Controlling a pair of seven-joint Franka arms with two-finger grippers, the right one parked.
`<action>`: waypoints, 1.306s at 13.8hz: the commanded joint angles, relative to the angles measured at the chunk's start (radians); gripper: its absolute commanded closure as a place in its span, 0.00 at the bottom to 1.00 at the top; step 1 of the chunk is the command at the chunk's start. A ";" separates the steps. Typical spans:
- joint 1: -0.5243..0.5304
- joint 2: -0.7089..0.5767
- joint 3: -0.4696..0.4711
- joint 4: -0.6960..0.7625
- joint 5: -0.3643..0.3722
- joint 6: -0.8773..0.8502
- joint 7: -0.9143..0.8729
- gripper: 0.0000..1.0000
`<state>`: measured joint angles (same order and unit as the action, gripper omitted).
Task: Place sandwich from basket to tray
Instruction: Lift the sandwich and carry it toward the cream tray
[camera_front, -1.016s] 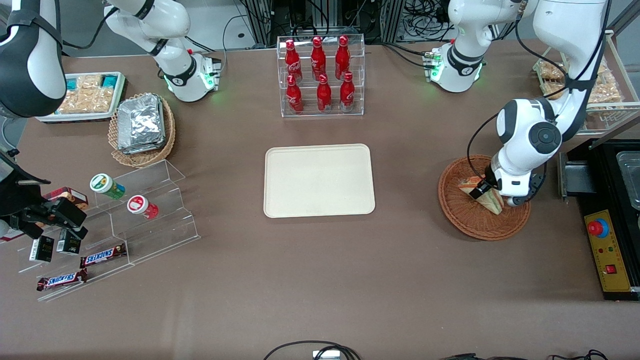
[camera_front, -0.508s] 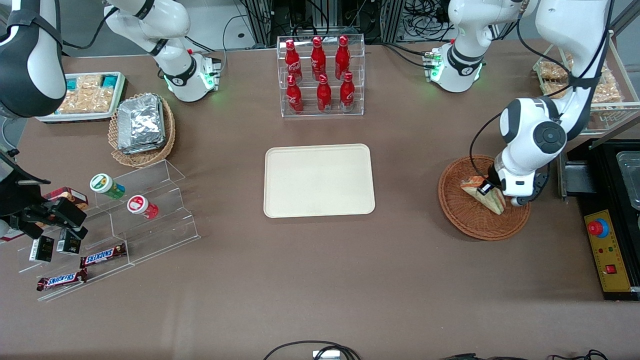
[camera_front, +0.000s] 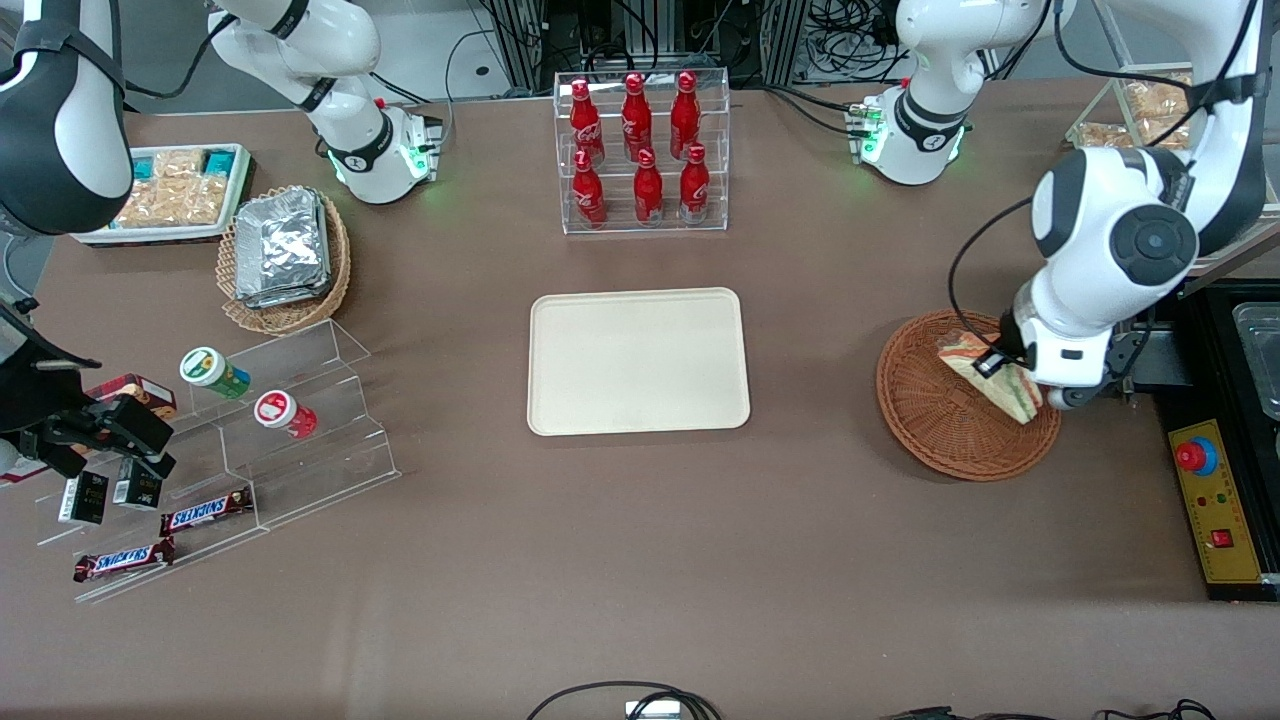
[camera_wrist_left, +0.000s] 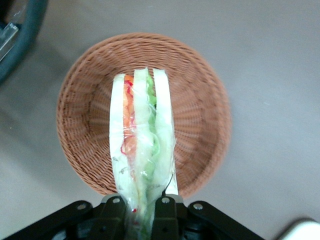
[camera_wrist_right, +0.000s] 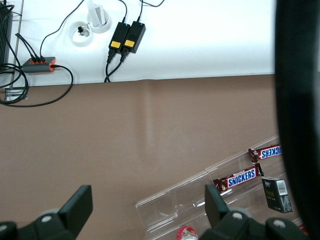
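Gripper (camera_front: 1010, 375) clamped on sandwich (camera_front: 990, 377), now lifted higher above basket (camera_front: 945, 425) than 0.5 s ago; tray (camera_front: 638, 361) unchanged, well apart.

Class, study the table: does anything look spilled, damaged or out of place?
Nothing stands out. The only thing off its resting place is the sandwich, gripped by the tool above the basket, as the task needs. The tray lies bare.
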<state>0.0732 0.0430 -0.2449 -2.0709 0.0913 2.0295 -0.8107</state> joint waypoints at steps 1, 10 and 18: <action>-0.007 0.018 -0.089 0.061 -0.001 -0.034 -0.005 1.00; -0.123 0.121 -0.323 0.101 0.051 0.046 -0.007 1.00; -0.326 0.340 -0.324 0.150 0.235 0.129 -0.010 1.00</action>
<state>-0.2068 0.3126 -0.5748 -1.9872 0.2978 2.1689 -0.8138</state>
